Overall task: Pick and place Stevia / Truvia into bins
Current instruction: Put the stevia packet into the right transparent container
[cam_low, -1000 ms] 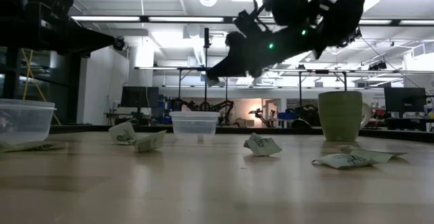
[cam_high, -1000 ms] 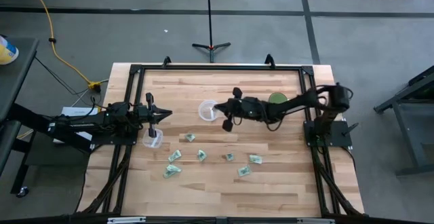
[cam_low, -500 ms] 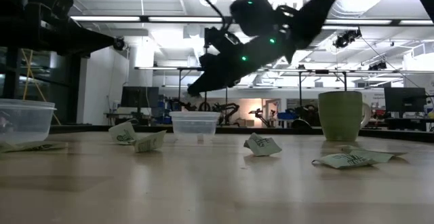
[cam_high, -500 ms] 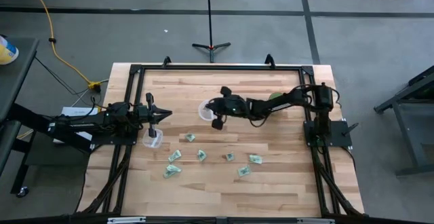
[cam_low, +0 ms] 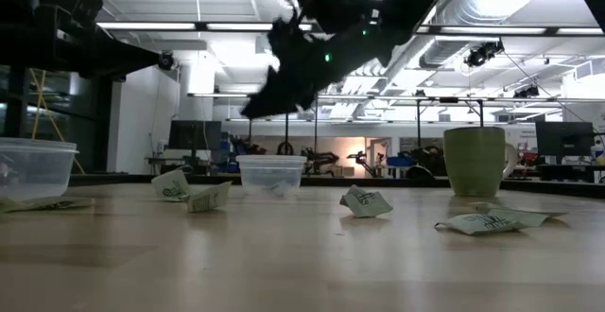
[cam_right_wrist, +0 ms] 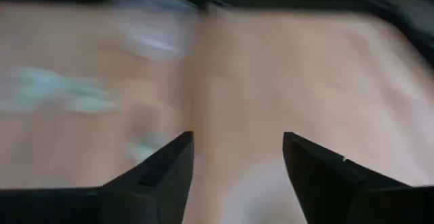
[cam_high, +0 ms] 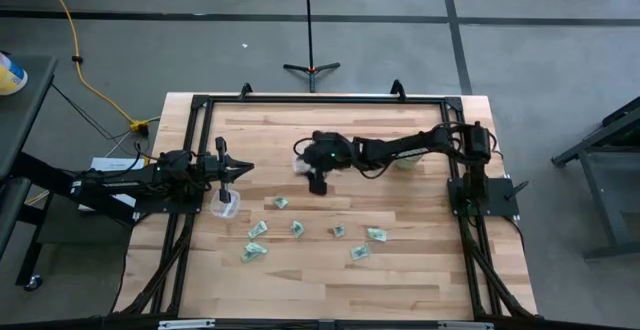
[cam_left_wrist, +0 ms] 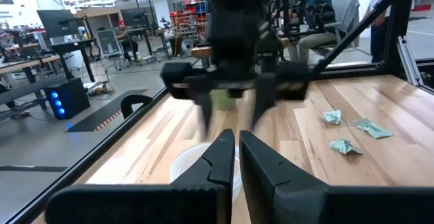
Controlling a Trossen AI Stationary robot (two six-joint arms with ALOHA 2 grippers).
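Several green-and-white Stevia sachets (cam_high: 297, 228) lie loose on the near half of the wooden table, also seen in the low view (cam_low: 365, 201). One clear bin (cam_high: 226, 206) stands at the left, below my left gripper (cam_high: 245, 170), whose fingers are shut (cam_left_wrist: 237, 149) with nothing seen between them. A second clear bin (cam_low: 271, 172) stands mid-table with a pale sachet-like shape inside it. My right gripper (cam_high: 304, 160) hovers above this bin, open (cam_right_wrist: 237, 156) and with nothing between its fingers.
A solid green cup (cam_low: 477, 161) stands to the right of the middle bin, under my outstretched right arm. A black frame (cam_high: 320, 100) borders the table. The far left part of the table is bare wood.
My right gripper has swung toward the table's left edge, from beside the green cup to over the middle bin. A pale shape now shows inside that bin.
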